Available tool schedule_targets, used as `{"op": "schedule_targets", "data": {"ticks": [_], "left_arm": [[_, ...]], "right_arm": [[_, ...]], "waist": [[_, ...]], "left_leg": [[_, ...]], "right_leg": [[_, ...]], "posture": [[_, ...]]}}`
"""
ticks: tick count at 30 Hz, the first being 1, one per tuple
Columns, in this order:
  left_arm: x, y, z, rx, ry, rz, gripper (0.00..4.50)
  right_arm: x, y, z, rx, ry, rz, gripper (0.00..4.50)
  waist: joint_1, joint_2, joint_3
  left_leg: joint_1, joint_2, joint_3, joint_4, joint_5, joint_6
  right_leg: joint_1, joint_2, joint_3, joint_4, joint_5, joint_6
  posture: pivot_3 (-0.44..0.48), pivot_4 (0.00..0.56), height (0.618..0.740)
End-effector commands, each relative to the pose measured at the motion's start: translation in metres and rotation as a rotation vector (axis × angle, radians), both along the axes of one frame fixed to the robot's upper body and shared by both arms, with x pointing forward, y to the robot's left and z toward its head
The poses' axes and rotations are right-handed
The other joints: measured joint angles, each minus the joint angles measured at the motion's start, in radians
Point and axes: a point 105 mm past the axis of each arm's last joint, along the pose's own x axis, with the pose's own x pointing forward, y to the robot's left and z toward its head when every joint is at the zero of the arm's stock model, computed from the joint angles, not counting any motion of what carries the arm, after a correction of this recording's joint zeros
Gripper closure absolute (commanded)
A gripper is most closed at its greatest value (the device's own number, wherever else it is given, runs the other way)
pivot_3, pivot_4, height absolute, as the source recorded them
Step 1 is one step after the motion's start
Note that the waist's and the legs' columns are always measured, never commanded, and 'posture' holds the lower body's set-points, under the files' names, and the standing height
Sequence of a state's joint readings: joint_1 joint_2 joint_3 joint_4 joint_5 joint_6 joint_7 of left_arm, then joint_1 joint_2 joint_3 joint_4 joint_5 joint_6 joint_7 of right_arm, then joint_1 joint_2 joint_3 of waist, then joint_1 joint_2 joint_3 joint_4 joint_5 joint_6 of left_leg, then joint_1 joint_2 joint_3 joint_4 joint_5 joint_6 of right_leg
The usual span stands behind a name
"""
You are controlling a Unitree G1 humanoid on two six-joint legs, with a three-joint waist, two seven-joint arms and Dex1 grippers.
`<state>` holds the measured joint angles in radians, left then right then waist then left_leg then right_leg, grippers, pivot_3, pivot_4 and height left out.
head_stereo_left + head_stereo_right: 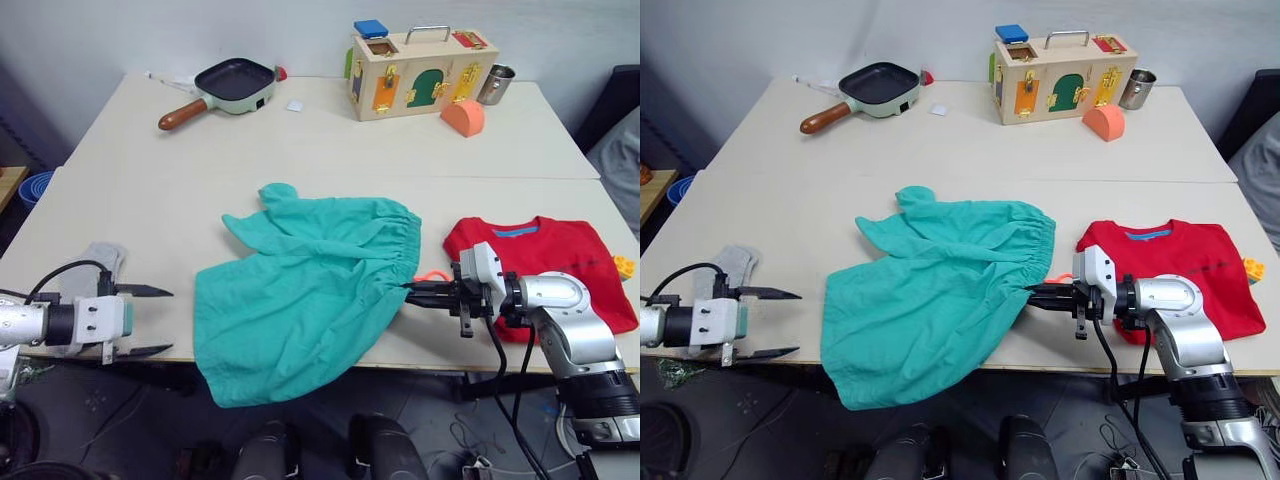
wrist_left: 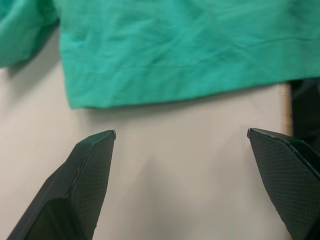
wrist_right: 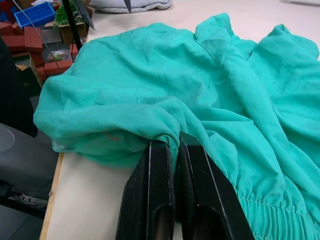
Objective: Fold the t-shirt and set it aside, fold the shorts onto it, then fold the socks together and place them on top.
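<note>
The teal-green shorts (image 1: 300,290) lie spread across the middle of the table (image 1: 150,200), and their lower corner hangs over the front edge. My right gripper (image 1: 410,292) is shut on the shorts' gathered waistband, and the fabric is pinched between its fingers (image 3: 150,200). An orange drawstring (image 1: 432,274) shows beside it. The red t-shirt (image 1: 560,255) lies folded at the right, behind my right arm. The grey socks (image 1: 85,268) rest at the far left near the front edge. My left gripper (image 1: 150,320) stands open beside the socks, left of the shorts' hem (image 2: 175,90), with nothing in it.
At the back stand a green frying pan (image 1: 235,82), a wooden latch box (image 1: 420,72), a metal cup (image 1: 495,84) and an orange block (image 1: 462,117). A small yellow toy (image 1: 624,266) lies by the t-shirt. A blue bin (image 1: 35,185) sits off the left side.
</note>
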<state>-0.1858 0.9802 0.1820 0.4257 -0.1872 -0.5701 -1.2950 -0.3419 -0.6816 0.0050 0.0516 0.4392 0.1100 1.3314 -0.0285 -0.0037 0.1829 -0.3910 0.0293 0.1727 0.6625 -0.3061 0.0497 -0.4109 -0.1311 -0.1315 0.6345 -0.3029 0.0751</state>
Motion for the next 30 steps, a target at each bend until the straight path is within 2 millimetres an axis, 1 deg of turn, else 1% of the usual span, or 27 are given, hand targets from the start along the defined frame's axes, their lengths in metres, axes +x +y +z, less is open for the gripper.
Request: {"op": "schedule_targets", "data": {"ticks": [1, 5, 8, 10, 12, 15, 18, 22, 25, 26, 27, 30], "left_arm": [[0.003, -0.002, -0.002, 0.056, -0.029, -0.039, 0.06], [0.004, -0.001, -0.011, 0.134, -0.042, -0.085, 0.06], [0.007, -0.003, -0.013, 0.135, -0.057, -0.099, 0.06], [0.013, -0.02, -0.013, 0.075, -0.085, -0.129, 0.06], [0.015, -0.041, -0.011, -0.004, -0.094, -0.176, 0.06], [0.009, -0.063, -0.012, -0.059, -0.078, -0.247, 0.06], [0.006, -0.075, -0.017, -0.08, -0.057, -0.279, 0.06], [0.009, -0.086, -0.023, -0.103, -0.046, -0.281, 0.06], [0.008, -0.09, -0.024, -0.127, -0.022, -0.289, 0.63], [0.007, -0.09, -0.025, -0.138, -0.006, -0.288, 0.98], [0.006, -0.089, -0.024, -0.152, -0.001, -0.28, 1.23], [0.008, -0.087, -0.018, -0.225, 0.012, -0.239, 2.21]], "right_arm": [[-0.002, 0.002, 0.005, 0.016, -0.02, 0.009, 4.5], [-0.003, 0.001, 0.004, 0.016, -0.018, 0.009, 4.5], [-0.004, 0.0, 0.005, 0.017, -0.019, 0.007, 4.5], [-0.003, 0.0, 0.004, 0.017, -0.02, 0.006, 4.5], [-0.003, 0.0, 0.003, 0.016, -0.02, 0.005, 4.5], [-0.003, -0.001, 0.003, 0.014, -0.019, 0.001, 4.5], [-0.003, -0.003, 0.002, 0.011, -0.017, -0.003, 4.5], [-0.004, -0.001, 0.001, 0.015, -0.014, -0.003, 4.5], [-0.004, -0.001, 0.0, 0.014, -0.012, -0.003, 4.5], [-0.005, -0.001, 0.0, 0.015, -0.012, -0.005, 4.5], [-0.005, -0.002, -0.001, 0.013, -0.011, -0.008, 4.5], [-0.005, -0.006, -0.001, 0.009, -0.009, -0.016, 4.5]], "waist": [[-0.003, 0.0, 0.0], [-0.002, 0.0, 0.0], [-0.001, 0.0, 0.0], [0.001, 0.0, 0.0], [0.005, 0.002, -0.001], [0.007, 0.001, -0.001], [0.001, 0.001, -0.001], [0.001, 0.001, -0.001], [0.001, 0.001, -0.001], [0.003, 0.001, -0.001], [0.003, 0.001, -0.001], [0.002, 0.001, -0.001]], "left_leg": [[0.0, 0.0, 0.0, 0.0, 0.0, 0.0], [0.0, 0.0, 0.002, 0.0, 0.0, 0.0], [0.001, 0.0, 0.002, 0.0, 0.0, 0.0], [0.002, 0.0, 0.001, 0.0, 0.001, 0.0], [0.002, 0.0, 0.001, 0.001, 0.001, 0.001], [0.001, -0.001, 0.001, 0.002, 0.001, 0.002], [0.001, -0.001, 0.001, 0.002, 0.001, 0.002], [0.001, -0.001, 0.001, 0.002, 0.001, 0.002], [0.001, -0.001, 0.001, 0.003, 0.001, 0.002], [0.001, -0.001, 0.001, 0.003, 0.001, 0.002], [0.001, -0.001, 0.001, 0.003, 0.001, 0.002], [0.001, -0.001, 0.001, 0.003, 0.001, 0.002]], "right_leg": [[0.0, 0.0, 0.0, 0.0, 0.0, 0.0], [-0.001, 0.001, 0.0, 0.001, 0.0, 0.0], [0.0, 0.0, 0.001, 0.001, 0.0, 0.0], [0.0, 0.0, 0.001, 0.002, 0.0, 0.0], [0.001, -0.001, 0.001, 0.002, 0.0, 0.0], [0.001, -0.001, 0.001, 0.003, 0.0, 0.001], [0.001, -0.001, 0.001, 0.002, 0.0, 0.001], [0.001, 0.0, 0.001, 0.002, 0.0, 0.001], [0.001, 0.0, 0.001, 0.002, 0.0, 0.001], [0.002, 0.0, 0.001, 0.002, 0.0, 0.001], [0.002, 0.0, 0.001, 0.002, 0.0, 0.001], [0.002, 0.0, 0.001, 0.002, 0.0, 0.001]], "posture": [[0.0, 0.15, 0.74], [0.0, 0.15, 0.74], [0.0, 0.15, 0.74], [0.0, 0.15, 0.74], [0.0, 0.15, 0.74], [0.0, 0.15, 0.74], [0.0, 0.15, 0.74], [0.0, 0.15, 0.74], [0.0, 0.15, 0.74], [0.0, 0.15, 0.74], [0.0, 0.15, 0.74], [0.0, 0.15, 0.74]]}}
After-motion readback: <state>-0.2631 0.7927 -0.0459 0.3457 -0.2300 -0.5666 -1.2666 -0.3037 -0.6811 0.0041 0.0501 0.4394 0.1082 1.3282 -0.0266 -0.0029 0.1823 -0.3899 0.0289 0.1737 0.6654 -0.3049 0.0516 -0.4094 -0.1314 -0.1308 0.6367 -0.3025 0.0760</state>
